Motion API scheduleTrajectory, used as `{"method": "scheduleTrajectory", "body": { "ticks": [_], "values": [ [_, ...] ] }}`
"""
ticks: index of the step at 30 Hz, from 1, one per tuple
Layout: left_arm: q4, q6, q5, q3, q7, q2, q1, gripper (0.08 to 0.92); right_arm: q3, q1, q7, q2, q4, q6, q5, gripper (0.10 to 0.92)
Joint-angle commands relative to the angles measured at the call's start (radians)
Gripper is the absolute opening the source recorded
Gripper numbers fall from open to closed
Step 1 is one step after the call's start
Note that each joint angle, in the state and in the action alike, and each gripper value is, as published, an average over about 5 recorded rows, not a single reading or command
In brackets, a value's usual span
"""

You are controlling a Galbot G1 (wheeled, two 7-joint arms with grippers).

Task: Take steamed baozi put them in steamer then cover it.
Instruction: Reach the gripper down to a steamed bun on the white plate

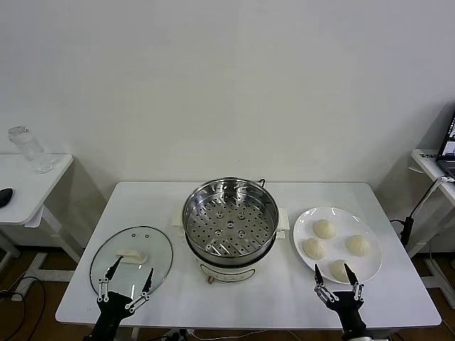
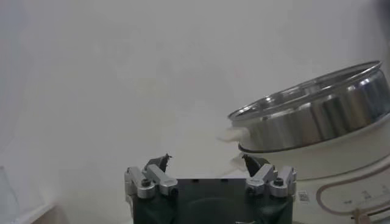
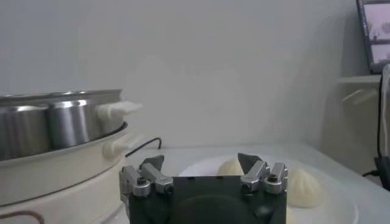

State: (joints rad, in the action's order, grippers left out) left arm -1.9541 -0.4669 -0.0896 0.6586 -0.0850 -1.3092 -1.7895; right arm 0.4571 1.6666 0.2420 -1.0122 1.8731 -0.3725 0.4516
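Several cream-white baozi (image 1: 325, 229) lie on a white plate (image 1: 374, 241) at the table's right. The shiny steel steamer (image 1: 229, 221) stands open at the centre, its perforated tray bare. The glass cover (image 1: 132, 258) with a white handle lies flat at the left. My right gripper (image 1: 332, 283) is open at the plate's near edge, just in front of the nearest baozi (image 1: 340, 270). My left gripper (image 1: 129, 278) is open over the cover's near edge. The right wrist view shows the open gripper (image 3: 201, 163), two baozi (image 3: 304, 186) and the steamer (image 3: 58, 122). The left wrist view shows the open gripper (image 2: 207, 162) and the steamer (image 2: 317, 115).
A white side table (image 1: 28, 186) with a clear jar (image 1: 28, 149) stands at the far left. Another table with a laptop (image 1: 446, 145) and cables stands at the far right. The steamer's cord runs behind the pot.
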Motion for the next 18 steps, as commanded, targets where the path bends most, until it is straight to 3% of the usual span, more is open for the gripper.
{"method": "scheduleTrajectory", "body": {
  "ticks": [1,7,10,13,18],
  "values": [
    [-0.007,-0.008,-0.011,-0.004,0.002,0.0,-0.004,0.823,-0.001,-0.208,0.077,0.073,-0.011,0.114,0.043,0.823],
    [-0.016,-0.012,-0.016,-0.007,0.004,-0.002,-0.004,0.823,-0.073,-0.541,0.131,0.18,-0.113,0.295,0.195,0.823],
    [-0.019,-0.013,-0.019,-0.006,0.005,-0.002,-0.002,0.823,-0.151,-0.707,0.085,0.24,-0.205,0.347,0.283,0.823],
    [-0.018,-0.016,-0.021,-0.007,0.005,-0.002,-0.001,0.823,-0.253,-0.852,-0.019,0.303,-0.305,0.374,0.367,0.823],
    [-0.02,-0.021,-0.027,-0.011,0.005,-0.004,-0.004,0.823,-0.469,-1.075,-0.355,0.403,-0.489,0.401,0.412,0.823]
  ]
}}
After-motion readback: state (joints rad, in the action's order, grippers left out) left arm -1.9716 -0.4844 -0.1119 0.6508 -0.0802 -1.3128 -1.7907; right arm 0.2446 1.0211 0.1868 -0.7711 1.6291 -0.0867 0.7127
